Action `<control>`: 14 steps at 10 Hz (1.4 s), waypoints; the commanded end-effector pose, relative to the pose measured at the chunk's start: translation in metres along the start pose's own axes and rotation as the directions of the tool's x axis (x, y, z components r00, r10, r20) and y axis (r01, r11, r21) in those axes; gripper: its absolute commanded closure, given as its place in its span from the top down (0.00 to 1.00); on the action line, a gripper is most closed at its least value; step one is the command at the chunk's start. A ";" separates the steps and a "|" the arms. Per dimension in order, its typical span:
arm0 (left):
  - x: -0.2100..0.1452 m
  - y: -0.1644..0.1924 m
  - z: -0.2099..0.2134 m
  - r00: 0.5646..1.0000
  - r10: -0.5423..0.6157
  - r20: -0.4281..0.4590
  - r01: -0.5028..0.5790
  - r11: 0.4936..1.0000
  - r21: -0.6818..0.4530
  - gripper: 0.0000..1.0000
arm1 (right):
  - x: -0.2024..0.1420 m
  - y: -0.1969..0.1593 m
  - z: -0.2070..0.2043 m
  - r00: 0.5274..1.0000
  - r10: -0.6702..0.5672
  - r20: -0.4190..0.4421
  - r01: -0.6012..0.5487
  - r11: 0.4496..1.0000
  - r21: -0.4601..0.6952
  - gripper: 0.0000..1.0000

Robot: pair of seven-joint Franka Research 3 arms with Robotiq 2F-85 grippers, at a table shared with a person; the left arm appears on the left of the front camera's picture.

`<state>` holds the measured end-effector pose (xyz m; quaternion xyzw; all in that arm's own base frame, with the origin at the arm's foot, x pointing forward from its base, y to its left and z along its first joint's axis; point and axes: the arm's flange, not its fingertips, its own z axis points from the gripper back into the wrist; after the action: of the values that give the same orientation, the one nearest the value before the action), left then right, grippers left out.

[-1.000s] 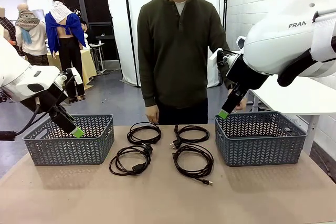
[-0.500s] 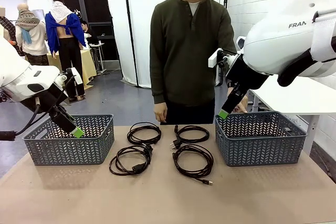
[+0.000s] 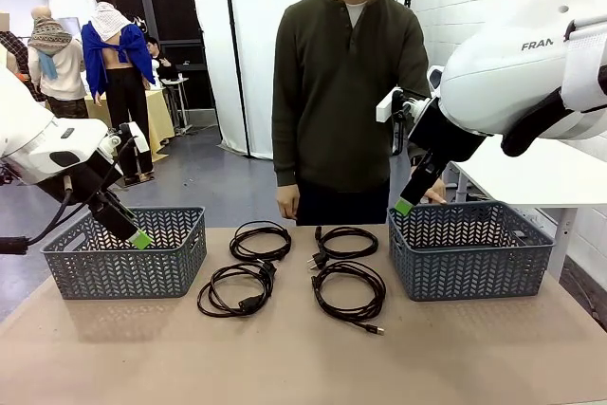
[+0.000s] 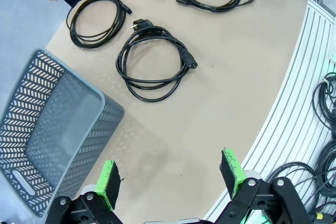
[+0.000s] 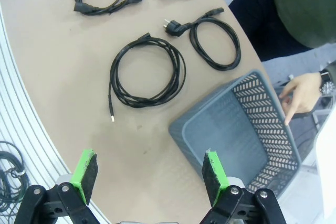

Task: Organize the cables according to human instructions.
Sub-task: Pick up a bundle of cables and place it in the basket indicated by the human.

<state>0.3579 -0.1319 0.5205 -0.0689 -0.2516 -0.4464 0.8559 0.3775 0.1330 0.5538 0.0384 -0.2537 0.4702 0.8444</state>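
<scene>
Table [image 3: 303, 367]: four cables [image 3: 251, 304], two baskets [image 3: 123, 277].

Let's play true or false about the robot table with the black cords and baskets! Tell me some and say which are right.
1. Four black cables lie on the table between the left basket and the right basket. True.
2. The left basket has a cable inside. False: both baskets are empty.
3. The left gripper and the right gripper are open and hold nothing. True.
4. The person's hand holds a cable. False: it hangs empty at the table's far edge.
</scene>
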 end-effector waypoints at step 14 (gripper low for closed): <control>0.001 0.002 -0.001 1.000 -0.004 0.005 0.004 1.000 0.011 1.00 | 0.070 0.046 -0.076 0.923 -0.362 -0.128 0.365 0.931 0.004 1.00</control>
<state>0.3578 -0.1323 0.5207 -0.0684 -0.2518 -0.4468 0.8558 0.3930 0.2294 0.5166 0.0637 -0.1798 0.3337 0.9232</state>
